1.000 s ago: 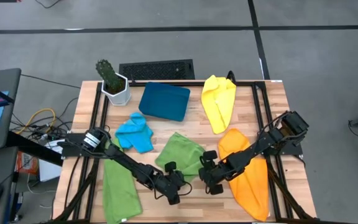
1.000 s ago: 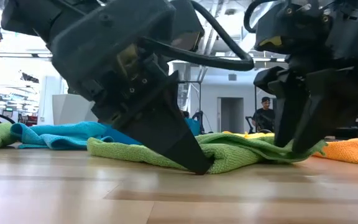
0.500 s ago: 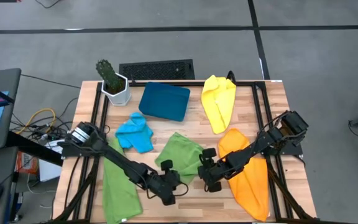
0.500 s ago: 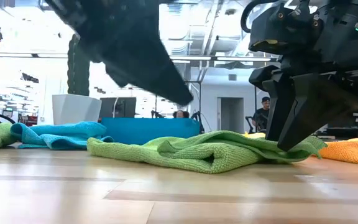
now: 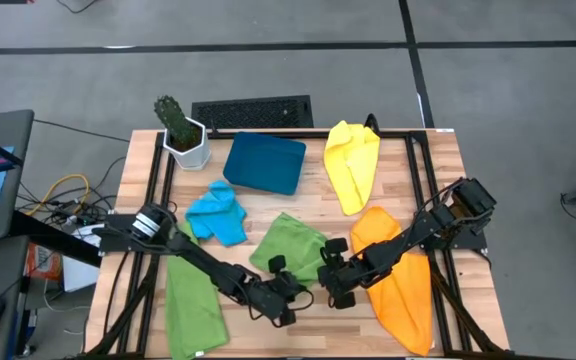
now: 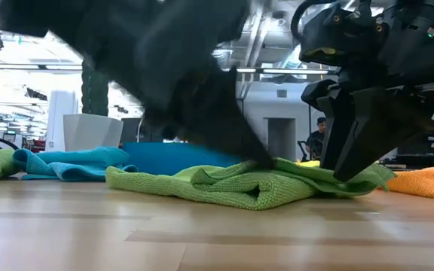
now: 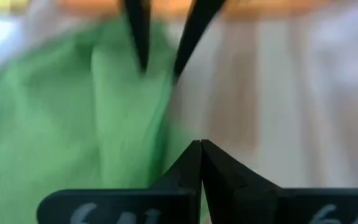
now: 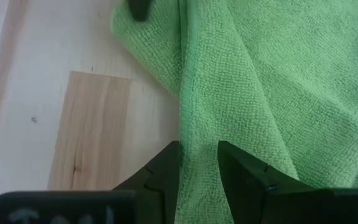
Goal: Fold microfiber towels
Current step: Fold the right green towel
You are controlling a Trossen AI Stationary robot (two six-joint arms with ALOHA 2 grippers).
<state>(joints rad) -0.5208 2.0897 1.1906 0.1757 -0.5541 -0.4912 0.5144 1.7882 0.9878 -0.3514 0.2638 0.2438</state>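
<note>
From above, the wooden surface (image 5: 313, 195) carries five cloths. A crumpled green cloth (image 5: 293, 247) lies near the middle front, a second green cloth (image 5: 190, 305) hangs at the front left edge, a blue cloth (image 5: 217, 212) sits behind it, a yellow cloth (image 5: 353, 163) lies toward the back right and an orange cloth (image 5: 403, 285) at the front right. A dark teal tray (image 5: 264, 163) and a potted cactus (image 5: 181, 131) stand at the back. The left hand (image 5: 280, 297) is at the front edge of the middle green cloth; the right hand (image 5: 330, 285) is at that cloth's right edge, beside the orange one.

At table height, the green cloth (image 6: 255, 184) lies bunched on the wood. The right hand (image 6: 345, 167) comes down onto its right end, and the left hand (image 6: 251, 150) is a dark blur touching its top.

From the left wrist, the left hand (image 7: 201, 149) has its fingers pressed together, empty, over the cloth's edge (image 7: 73, 124).

From the right wrist, the right hand (image 8: 199, 149) has its fingers (image 8: 166, 171) partly apart, astride a fold of green cloth (image 8: 253, 81); I cannot tell whether they pinch it.
</note>
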